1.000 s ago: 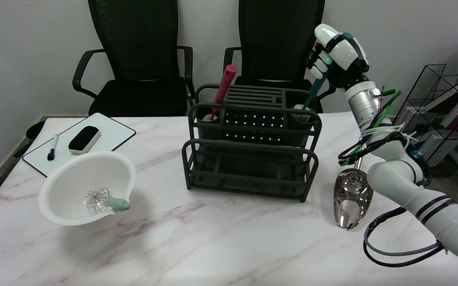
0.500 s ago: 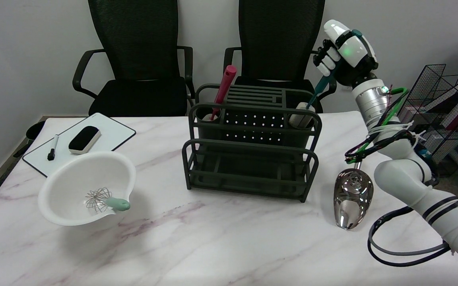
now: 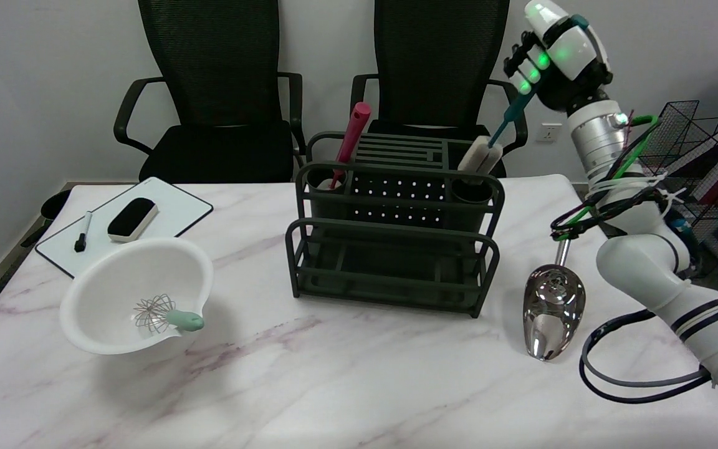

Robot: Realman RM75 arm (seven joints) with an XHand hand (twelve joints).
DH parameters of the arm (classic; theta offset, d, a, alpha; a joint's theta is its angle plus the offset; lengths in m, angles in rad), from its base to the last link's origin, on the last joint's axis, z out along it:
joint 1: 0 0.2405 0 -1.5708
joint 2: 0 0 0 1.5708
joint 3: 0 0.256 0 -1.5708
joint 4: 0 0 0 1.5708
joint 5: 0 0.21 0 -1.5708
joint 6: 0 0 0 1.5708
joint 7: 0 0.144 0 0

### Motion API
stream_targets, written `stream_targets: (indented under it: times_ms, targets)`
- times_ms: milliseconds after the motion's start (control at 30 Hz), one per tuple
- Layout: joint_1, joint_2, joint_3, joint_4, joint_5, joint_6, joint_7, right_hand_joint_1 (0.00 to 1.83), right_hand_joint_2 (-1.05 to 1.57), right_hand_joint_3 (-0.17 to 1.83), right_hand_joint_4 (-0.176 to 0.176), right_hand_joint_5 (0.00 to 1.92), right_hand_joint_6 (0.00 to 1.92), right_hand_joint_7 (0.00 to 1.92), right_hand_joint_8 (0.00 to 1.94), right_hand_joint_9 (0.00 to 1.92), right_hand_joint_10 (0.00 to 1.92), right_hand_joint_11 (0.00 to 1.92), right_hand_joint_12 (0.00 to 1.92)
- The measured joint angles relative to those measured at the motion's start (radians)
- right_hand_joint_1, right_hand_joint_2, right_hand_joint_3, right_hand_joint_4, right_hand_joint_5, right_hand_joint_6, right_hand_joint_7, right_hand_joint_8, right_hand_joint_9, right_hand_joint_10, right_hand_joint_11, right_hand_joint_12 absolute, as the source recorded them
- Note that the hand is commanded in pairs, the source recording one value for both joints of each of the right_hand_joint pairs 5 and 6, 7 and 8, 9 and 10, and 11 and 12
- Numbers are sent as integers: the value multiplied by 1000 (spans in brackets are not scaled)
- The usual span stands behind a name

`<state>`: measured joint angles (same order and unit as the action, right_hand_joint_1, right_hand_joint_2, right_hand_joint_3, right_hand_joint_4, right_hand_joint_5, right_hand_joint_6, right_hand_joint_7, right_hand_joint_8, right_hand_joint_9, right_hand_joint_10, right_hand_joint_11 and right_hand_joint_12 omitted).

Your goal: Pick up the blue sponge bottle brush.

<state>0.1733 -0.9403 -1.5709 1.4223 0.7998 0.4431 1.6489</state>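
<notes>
The bottle brush (image 3: 491, 144) has a thin teal-blue handle and a pale sponge head (image 3: 479, 159). My right hand (image 3: 552, 53) grips the top of that handle high at the upper right, fingers curled around it. The brush hangs tilted, its sponge head just above the right-hand cup of the dark green rack (image 3: 396, 218), mostly out of the cup. The handle's upper end is hidden inside my hand.
A red-handled tool (image 3: 348, 143) stands in the rack's left cup. A shiny metal scoop (image 3: 552, 305) lies right of the rack. At the left are a white bowl (image 3: 116, 312) holding a whisk (image 3: 162, 315) and a whiteboard (image 3: 125, 221) with eraser and marker. Two black chairs stand behind the table.
My right hand has risen and moved right with the brush. The sponge head, earlier down in the right cup, has come up out of it.
</notes>
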Motion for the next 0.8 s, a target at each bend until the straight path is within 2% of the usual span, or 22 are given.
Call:
stream_targets:
  times_ms: [500, 800]
  targets:
    - [1, 31, 106, 146, -1, -8, 5, 887, 1472, 832, 0, 1920, 1920, 1920, 1920, 1920, 1920, 1920, 1920]
    - [-72, 32, 124, 264, 11, 48, 5, 885, 1438, 897, 0, 1920, 1920, 1920, 1920, 1920, 1920, 1920, 1920]
